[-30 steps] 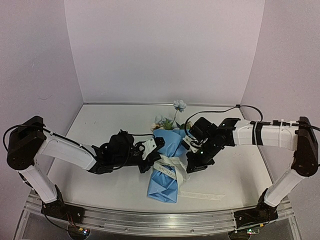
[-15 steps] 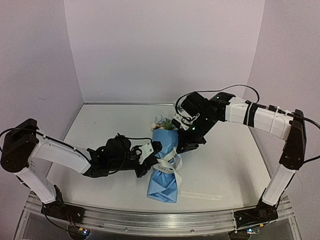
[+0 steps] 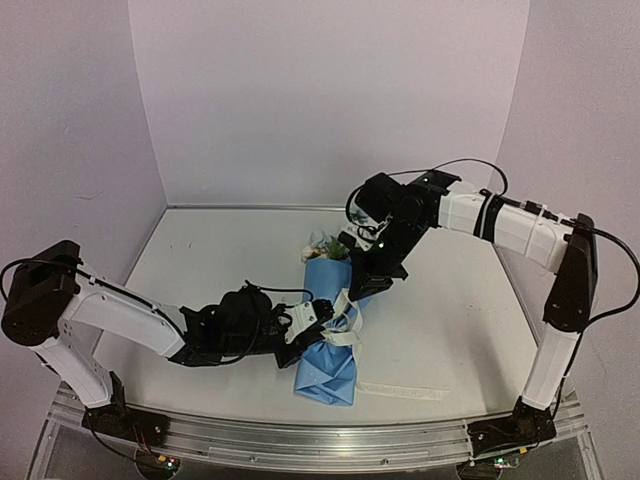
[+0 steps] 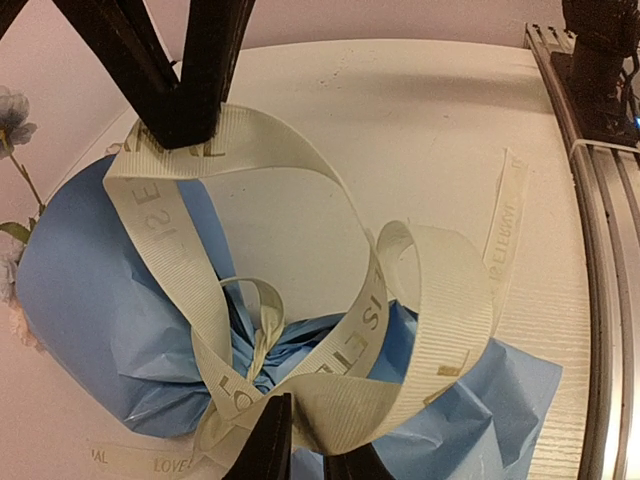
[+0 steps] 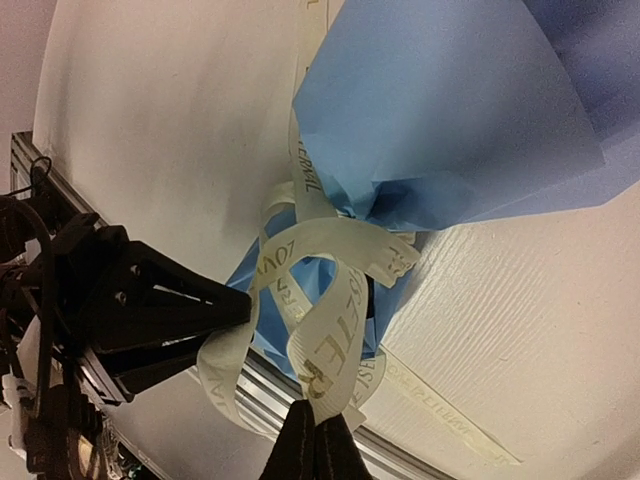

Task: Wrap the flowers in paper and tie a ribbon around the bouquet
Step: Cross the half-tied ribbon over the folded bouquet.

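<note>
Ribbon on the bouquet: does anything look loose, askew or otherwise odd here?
Yes. The ribbon sits in slack, twisted loops around the pinched waist of the bouquet, not a tight bow. The left gripper and right gripper each pinch a loop. One tail trails flat on the table near the front edge.

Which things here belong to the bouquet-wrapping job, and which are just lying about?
Job:
- blue paper cone
- pale blue and cream artificial flowers
- cream lettered fabric ribbon, pinched by left gripper and right gripper

Not part of it:
- white tabletop
- aluminium rail at the near edge
</note>
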Controlling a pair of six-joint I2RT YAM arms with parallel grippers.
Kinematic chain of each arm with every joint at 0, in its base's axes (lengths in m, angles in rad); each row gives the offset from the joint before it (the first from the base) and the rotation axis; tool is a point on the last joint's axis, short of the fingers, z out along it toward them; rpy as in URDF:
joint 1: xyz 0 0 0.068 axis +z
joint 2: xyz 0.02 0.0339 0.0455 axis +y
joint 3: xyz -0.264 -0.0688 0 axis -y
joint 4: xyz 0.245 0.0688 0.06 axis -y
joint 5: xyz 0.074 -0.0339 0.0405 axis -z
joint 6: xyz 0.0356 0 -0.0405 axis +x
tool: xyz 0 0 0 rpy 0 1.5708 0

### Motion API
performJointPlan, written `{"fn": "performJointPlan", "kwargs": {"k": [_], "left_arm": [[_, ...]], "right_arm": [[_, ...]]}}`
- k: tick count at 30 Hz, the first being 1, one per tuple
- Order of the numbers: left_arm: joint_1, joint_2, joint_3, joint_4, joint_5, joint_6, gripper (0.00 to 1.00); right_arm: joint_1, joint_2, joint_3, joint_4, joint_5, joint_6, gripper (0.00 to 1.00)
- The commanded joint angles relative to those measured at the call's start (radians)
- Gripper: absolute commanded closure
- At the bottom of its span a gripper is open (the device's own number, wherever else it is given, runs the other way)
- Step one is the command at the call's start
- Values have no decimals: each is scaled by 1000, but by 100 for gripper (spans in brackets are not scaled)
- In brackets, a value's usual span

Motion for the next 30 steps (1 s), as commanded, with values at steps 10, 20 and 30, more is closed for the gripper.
{"fn": "performJointPlan", "kwargs": {"k": [10, 20, 30], "left_arm": [[-65, -15, 25, -35, -96, 81, 58], [-65, -102, 54, -77, -70, -87, 30], [-64, 21, 127, 48, -49, -101, 39]], "right_arm": [[-21, 65, 118, -49, -77, 43, 100], [-16, 68, 121, -44, -54, 207, 100], [-11, 76, 152, -7, -101, 520, 100]]}}
